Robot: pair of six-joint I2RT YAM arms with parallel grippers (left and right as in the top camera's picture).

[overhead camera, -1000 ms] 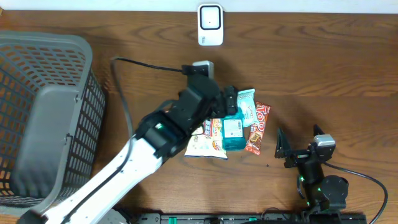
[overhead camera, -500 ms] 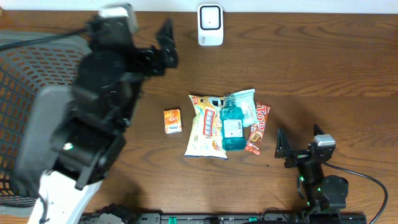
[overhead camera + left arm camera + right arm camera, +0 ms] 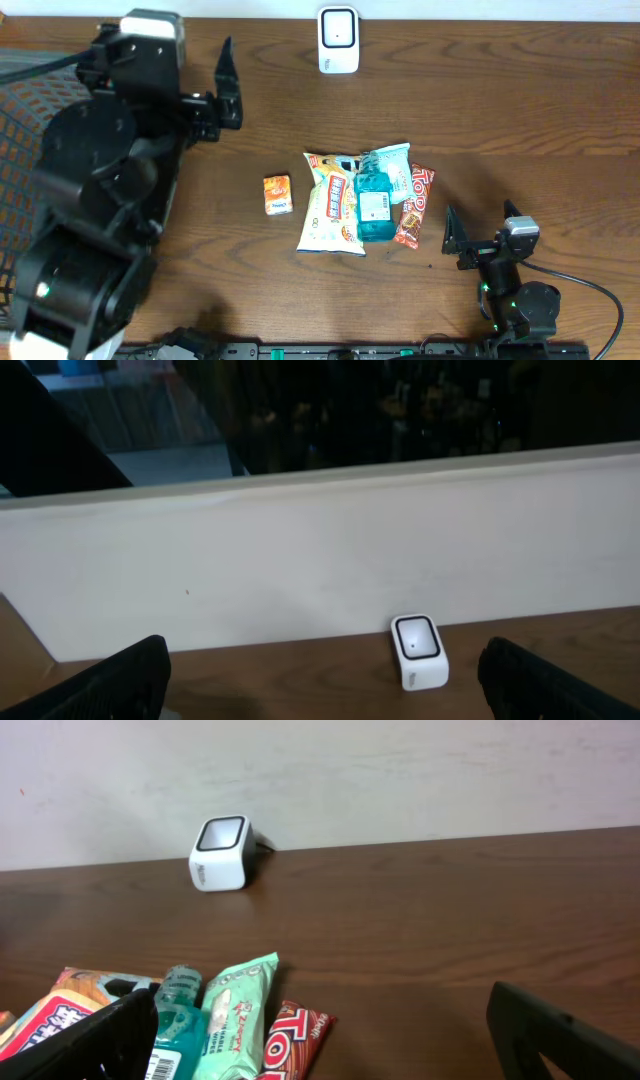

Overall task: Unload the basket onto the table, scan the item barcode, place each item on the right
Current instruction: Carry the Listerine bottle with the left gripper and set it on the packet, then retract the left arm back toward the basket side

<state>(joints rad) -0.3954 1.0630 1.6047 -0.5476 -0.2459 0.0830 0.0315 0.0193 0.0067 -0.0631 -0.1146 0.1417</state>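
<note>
**Left arm** [image 3: 90, 200]: it is raised over the left side of the desk [image 3: 520, 120], and its bulk covers most of the grey mesh basket [image 3: 15, 150] at the left edge. The left jaws are spread wide and hold nothing. In the left wrist view the two dark fingertips [image 3: 125, 680] sit at the bottom corners, with wall, desk and the white scanner between them. They face the back wall, and the white scanner [image 3: 338, 40] stands ahead of them.

**Right arm** [image 3: 515, 300]: it sits low at the front right of the desk. The right jaws are also spread wide and empty. Their fingertips [image 3: 90, 1040] are above the desk, to the right of the pile of goods.

**Scanner**: it stands at the back edge of the desk, close to the wall. Its dark-rimmed face is tilted upward.

**Items**: none is gripped, and all lie on the desk, well apart from the scanner.
- The snack bag [image 3: 330, 215] forms the left of a cluster at mid-desk.
- The blue bottle [image 3: 374, 205], which carries a white label, lies over the bag's right edge.
- The mint-green wrapper [image 3: 398, 168] lies beside the bottle's upper end.
- The red bar [image 3: 415, 205] closes the cluster on the right, just beside the bottle.
- The small orange packet [image 3: 278, 194] lies alone, just left of the bag and not touching it.

The finer print on the labels is too small to read from overhead.
</note>
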